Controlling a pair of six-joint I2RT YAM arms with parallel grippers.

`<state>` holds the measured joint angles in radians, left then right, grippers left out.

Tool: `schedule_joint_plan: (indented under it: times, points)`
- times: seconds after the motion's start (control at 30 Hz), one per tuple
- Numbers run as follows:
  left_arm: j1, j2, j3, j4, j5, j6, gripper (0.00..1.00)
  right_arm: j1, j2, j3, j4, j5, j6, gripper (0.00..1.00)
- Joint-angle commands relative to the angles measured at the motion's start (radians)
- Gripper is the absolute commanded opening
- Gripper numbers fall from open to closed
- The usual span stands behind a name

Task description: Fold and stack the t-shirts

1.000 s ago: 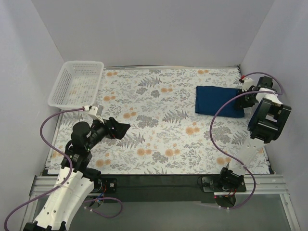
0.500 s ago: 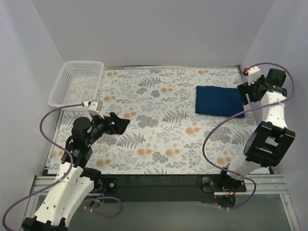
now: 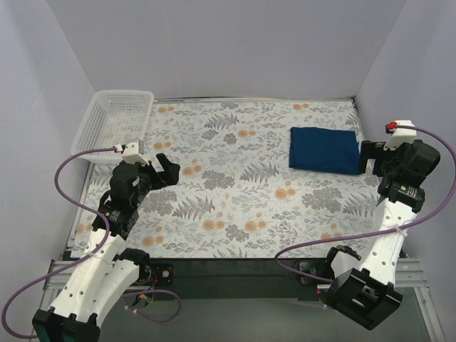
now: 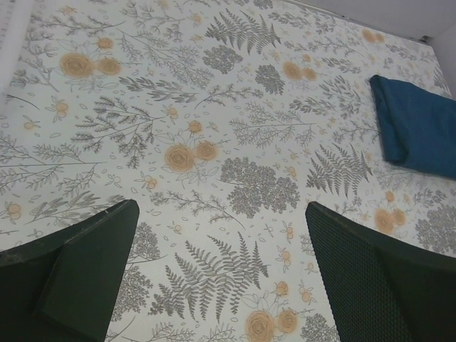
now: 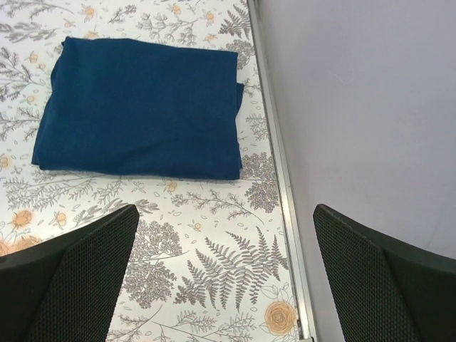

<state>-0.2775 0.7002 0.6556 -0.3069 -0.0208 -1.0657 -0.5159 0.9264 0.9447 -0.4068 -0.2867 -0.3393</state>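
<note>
Finds the t-shirt [image 3: 324,150] folded flat, far right on the table [image 3: 235,206]. Shows right gripper [image 5: 224,210] and left gripper [image 4: 221,209] with jaws spread wide, empty. Looks soft, light, floppy: worth pinching a corner through all layers.

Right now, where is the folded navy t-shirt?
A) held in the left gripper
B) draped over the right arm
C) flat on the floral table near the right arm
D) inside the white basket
C: the navy t-shirt lies flat on the floral table, just ahead of the open, empty right gripper.
</note>
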Motion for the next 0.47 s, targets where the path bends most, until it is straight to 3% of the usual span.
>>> schedule_joint_plan:
  times: [0.0, 0.23, 0.43]
  points:
    - [0.004, -0.048, -0.011, -0.032, -0.077, 0.067, 0.98, 0.001, -0.059, -0.029, 0.057, 0.056, 0.126, 0.98]
    - [0.004, -0.12, -0.066, -0.035, -0.03, 0.065, 0.98, 0.001, -0.1, -0.069, 0.08, 0.15, 0.125, 0.98]
    - [0.004, -0.13, -0.077, -0.04, -0.013, 0.064, 0.98, 0.001, -0.098, -0.093, 0.105, 0.13, 0.112, 0.98]
